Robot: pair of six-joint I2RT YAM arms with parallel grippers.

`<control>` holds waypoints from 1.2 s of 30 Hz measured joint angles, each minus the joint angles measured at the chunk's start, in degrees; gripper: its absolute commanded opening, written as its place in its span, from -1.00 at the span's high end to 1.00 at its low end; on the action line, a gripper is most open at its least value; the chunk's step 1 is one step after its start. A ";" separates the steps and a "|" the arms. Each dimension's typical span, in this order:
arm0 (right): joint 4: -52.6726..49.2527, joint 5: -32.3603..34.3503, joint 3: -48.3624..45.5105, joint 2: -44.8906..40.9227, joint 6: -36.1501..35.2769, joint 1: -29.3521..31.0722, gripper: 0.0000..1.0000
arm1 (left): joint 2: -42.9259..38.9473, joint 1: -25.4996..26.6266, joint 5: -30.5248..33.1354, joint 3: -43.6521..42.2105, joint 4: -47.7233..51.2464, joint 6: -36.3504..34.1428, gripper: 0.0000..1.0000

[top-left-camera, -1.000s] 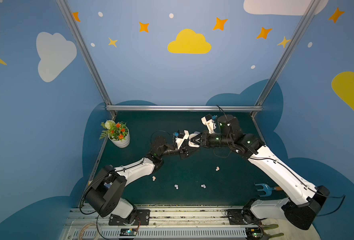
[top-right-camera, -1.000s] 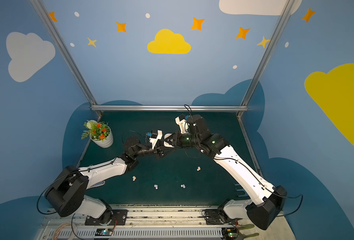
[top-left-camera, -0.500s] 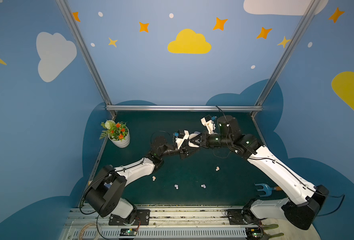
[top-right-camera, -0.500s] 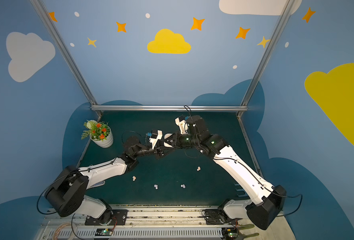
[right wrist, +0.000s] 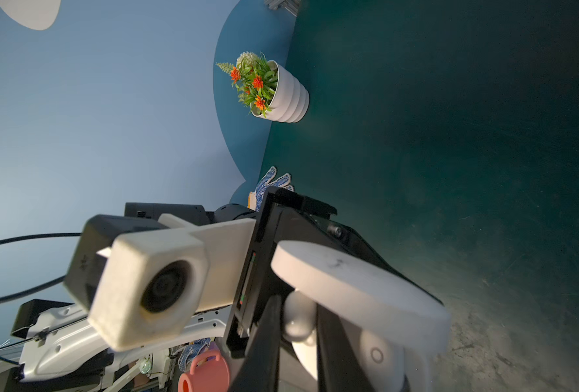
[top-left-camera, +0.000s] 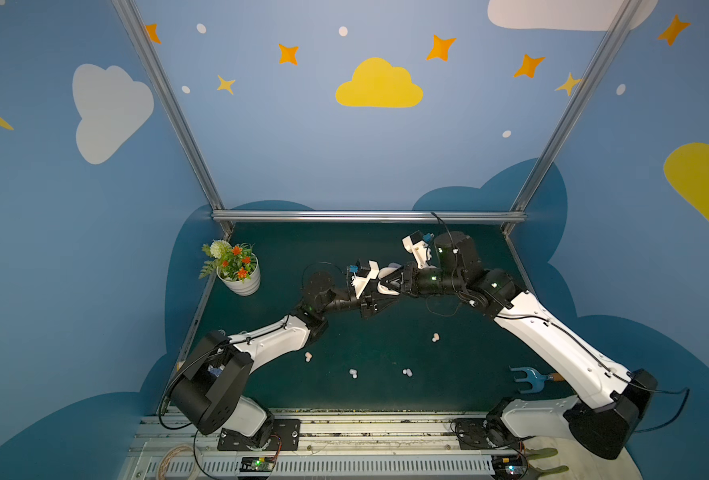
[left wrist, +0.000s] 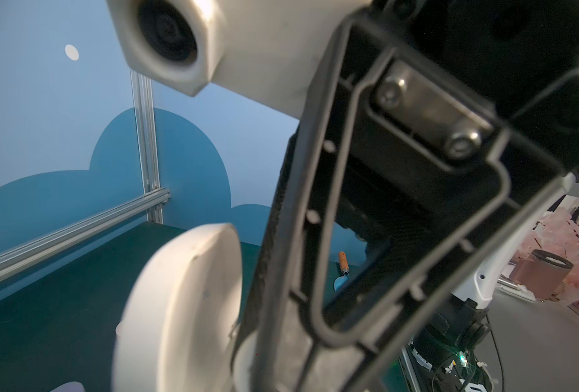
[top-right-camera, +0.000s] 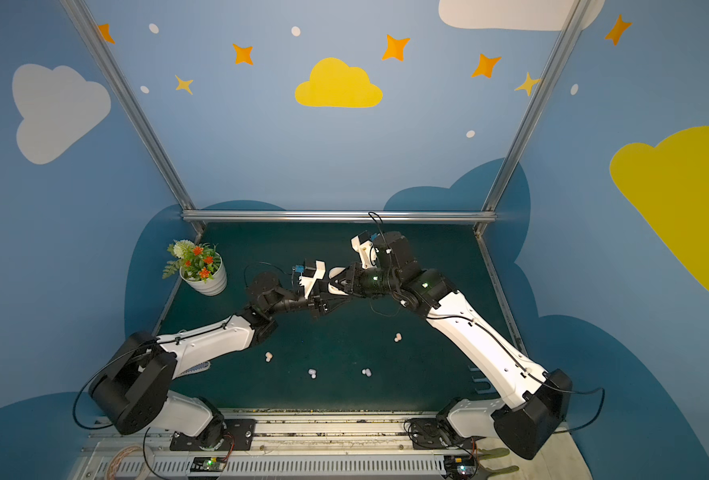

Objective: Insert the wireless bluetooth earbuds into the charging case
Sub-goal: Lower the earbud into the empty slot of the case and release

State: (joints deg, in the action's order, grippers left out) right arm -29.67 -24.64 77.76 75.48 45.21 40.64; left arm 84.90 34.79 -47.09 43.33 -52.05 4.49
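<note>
Mid-table, above the green mat, our left gripper is clamped on the white charging case, lid open. The right gripper meets it there, its fingers close on either side of a white earbud; we cannot tell whether they actually pinch it. Four loose earbuds lie scattered nearer the front.
</note>
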 measured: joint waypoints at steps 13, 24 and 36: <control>-1.01 1.05 -0.22 -0.52 -0.52 -0.07 0.29 | 0.00 0.11 -0.13 -0.02 0.50 0.00 0.48; -3.80 1.79 0.90 -0.90 -1.11 -0.33 0.18 | 0.00 0.11 -0.15 -0.02 1.18 0.04 0.47; -15.63 3.52 12.11 0.42 -6.51 -3.61 0.25 | 0.00 0.13 -0.04 -0.02 0.72 0.24 0.47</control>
State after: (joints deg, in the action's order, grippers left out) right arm -45.30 -21.12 89.86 75.90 38.70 37.04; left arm 84.90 34.92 -47.13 43.31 -51.33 4.73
